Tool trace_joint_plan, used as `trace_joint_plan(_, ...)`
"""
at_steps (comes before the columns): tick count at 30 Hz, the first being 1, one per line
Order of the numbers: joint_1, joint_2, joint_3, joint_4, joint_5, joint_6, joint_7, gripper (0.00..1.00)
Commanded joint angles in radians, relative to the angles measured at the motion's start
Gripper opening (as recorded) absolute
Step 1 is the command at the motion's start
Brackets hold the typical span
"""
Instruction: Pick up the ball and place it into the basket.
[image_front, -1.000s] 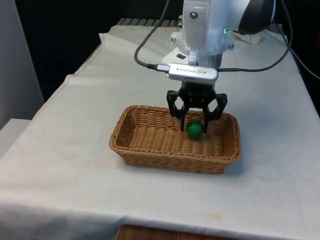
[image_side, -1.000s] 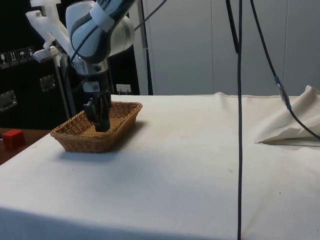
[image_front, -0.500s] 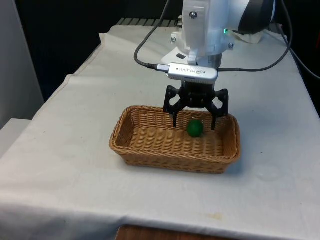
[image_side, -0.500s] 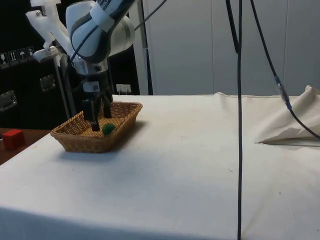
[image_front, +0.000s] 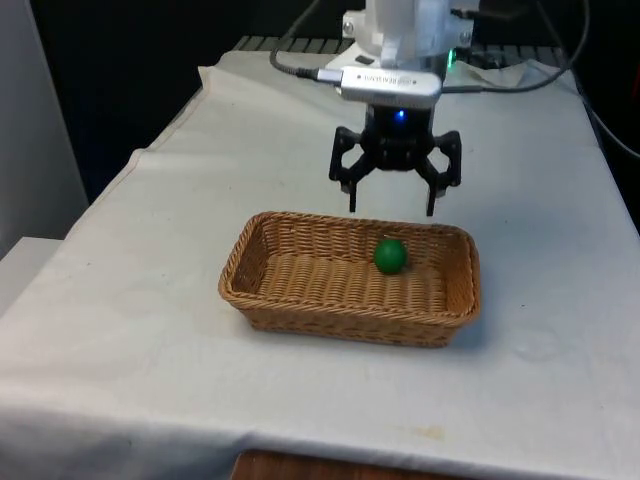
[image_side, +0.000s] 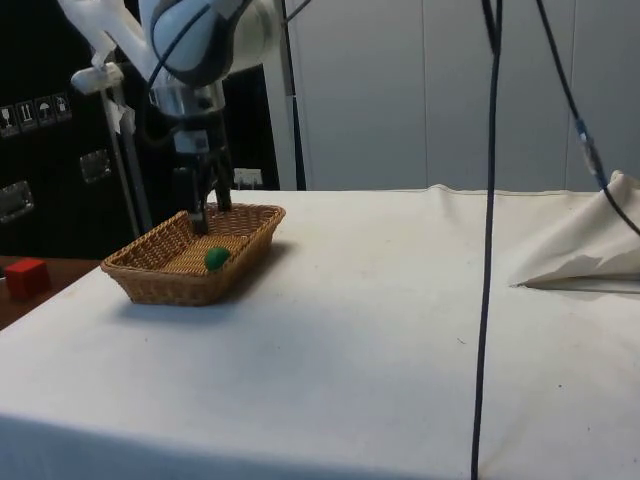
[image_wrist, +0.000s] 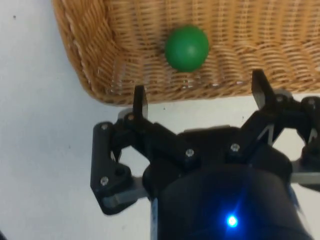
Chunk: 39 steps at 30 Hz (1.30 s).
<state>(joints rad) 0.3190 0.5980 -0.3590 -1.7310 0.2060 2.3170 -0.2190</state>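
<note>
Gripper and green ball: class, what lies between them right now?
In the wrist view, the basket's woven far wall and rim stand between the open gripper and the green ball. The front view agrees.

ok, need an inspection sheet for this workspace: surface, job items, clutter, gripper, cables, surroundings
Surface: table under a white cloth, creased and bunched up at one end in the side view.
Job's things: green ball lies inside the wicker basket, toward the front view's right; nothing touches it.
Clutter: nothing seen on the cloth.
Gripper: gripper open and empty, above the basket's far rim, clear of the ball.
Cables: black cables hang down close to the side camera; another cable runs to the wrist.
Surroundings: black curtains, pale panels, a small red block off the table.
</note>
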Motion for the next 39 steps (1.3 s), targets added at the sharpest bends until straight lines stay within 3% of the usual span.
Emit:
trace_joint_plan(1,0.001,-0.014,0.0,-0.013,-0.003,0.0,0.0,1.0)
trace_joint_plan(2,0.01,-0.043,-0.008,-0.046,-0.014,0.006,0.002,1.0)
trace_joint_plan(4,0.012,-0.081,-0.007,-0.081,-0.026,0.005,0.004,1.0)
trace_joint_plan(8,0.014,-0.131,-0.007,-0.128,-0.041,0.005,0.006,1.0)
trace_joint_plan(9,0.006,-0.111,0.0,-0.106,-0.031,-0.001,0.0,1.0)
trace_joint_plan(10,0.014,-0.156,-0.007,-0.152,-0.049,0.004,0.007,1.0)
trace_joint_plan(17,0.015,-0.249,-0.006,-0.244,-0.075,0.005,0.01,1.0)
trace_joint_plan(18,0.009,-0.227,0.0,-0.221,-0.06,-0.001,0.001,1.0)
trace_joint_plan(20,0.016,-0.27,-0.006,-0.264,-0.083,0.004,0.013,1.0)
trace_joint_plan(25,0.016,-0.323,-0.006,-0.316,-0.096,0.003,0.019,1.0)
trace_joint_plan(27,0.01,-0.324,0.0,-0.316,-0.084,-0.001,0.009,1.0)
trace_joint_plan(28,0.015,-0.339,-0.006,-0.331,-0.099,0.002,0.022,1.0)
trace_joint_plan(34,0.01,-0.376,-0.001,-0.366,-0.092,-0.001,0.021,1.0)
trace_joint_plan(39,0.013,-0.418,-0.007,-0.409,-0.107,0.002,0.039,1.0)
